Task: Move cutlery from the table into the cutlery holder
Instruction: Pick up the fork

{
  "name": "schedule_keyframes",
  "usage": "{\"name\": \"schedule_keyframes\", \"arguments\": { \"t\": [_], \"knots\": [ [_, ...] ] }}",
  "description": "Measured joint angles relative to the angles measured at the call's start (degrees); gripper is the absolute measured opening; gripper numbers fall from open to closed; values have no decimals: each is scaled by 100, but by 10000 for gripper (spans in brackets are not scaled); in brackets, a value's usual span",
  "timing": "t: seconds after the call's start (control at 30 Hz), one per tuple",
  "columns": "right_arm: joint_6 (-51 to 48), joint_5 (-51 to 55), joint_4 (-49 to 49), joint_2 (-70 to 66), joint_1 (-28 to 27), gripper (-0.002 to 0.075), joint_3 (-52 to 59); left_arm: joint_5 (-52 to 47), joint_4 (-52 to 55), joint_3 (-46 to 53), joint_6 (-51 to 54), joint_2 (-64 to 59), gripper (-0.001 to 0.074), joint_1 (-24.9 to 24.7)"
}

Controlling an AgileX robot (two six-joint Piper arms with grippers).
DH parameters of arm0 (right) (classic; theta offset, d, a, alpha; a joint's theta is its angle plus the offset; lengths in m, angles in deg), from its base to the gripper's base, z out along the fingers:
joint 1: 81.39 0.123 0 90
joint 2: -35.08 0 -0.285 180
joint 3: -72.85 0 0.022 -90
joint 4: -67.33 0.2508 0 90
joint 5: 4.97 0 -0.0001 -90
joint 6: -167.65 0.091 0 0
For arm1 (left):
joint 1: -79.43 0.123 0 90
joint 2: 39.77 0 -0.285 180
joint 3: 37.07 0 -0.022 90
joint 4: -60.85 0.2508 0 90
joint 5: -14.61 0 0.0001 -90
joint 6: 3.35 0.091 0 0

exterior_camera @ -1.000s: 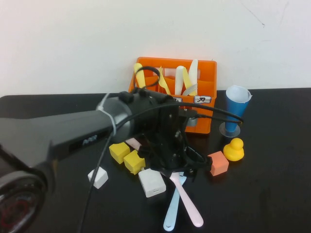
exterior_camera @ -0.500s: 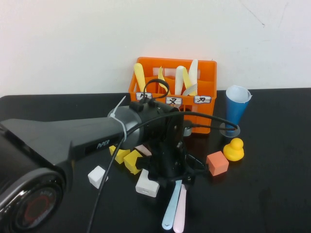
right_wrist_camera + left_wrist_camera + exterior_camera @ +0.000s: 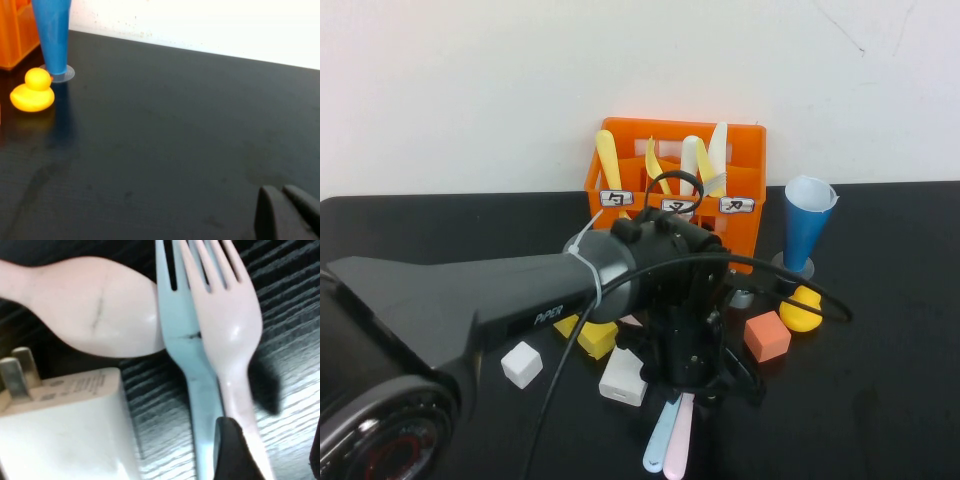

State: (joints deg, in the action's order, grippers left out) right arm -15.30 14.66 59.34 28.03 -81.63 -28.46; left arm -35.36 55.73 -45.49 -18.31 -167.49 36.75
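The light-blue fork (image 3: 658,447) and the pale-pink fork (image 3: 678,452) lie side by side on the black table, handles toward the front. In the left wrist view the blue fork (image 3: 186,340) and the pink fork (image 3: 225,315) overlap, next to a pink spoon (image 3: 95,305). My left gripper (image 3: 694,386) hangs low over the fork heads. It is open (image 3: 275,455), with one fingertip (image 3: 235,450) over the handles and the other at the picture's edge. The orange cutlery holder (image 3: 745,160) stands at the back with several pale pieces in it. My right gripper (image 3: 287,215) is shut and empty over bare table.
A white charger (image 3: 622,378) lies beside the forks and also shows in the left wrist view (image 3: 65,425). Around it are a white cube (image 3: 521,364), a yellow cube (image 3: 596,339), an orange cube (image 3: 767,335), a yellow duck (image 3: 801,308) and a blue cone cup (image 3: 807,232).
My left arm has moved forward and down over the forks. The pink fork has swung in parallel against the blue one. The charger shifted slightly.
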Motion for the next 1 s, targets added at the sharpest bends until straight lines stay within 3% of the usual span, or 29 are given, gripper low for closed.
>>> {"name": "schedule_keyframes", "arguments": {
  "t": [0.23,1.0],
  "knots": [
    [0,0,0,0,0,-3,0,-141,513,0,56,124,313,11],
    [0,0,0,0,0,-3,0,147,454,150,152,-15,288,253]
  ]
}}
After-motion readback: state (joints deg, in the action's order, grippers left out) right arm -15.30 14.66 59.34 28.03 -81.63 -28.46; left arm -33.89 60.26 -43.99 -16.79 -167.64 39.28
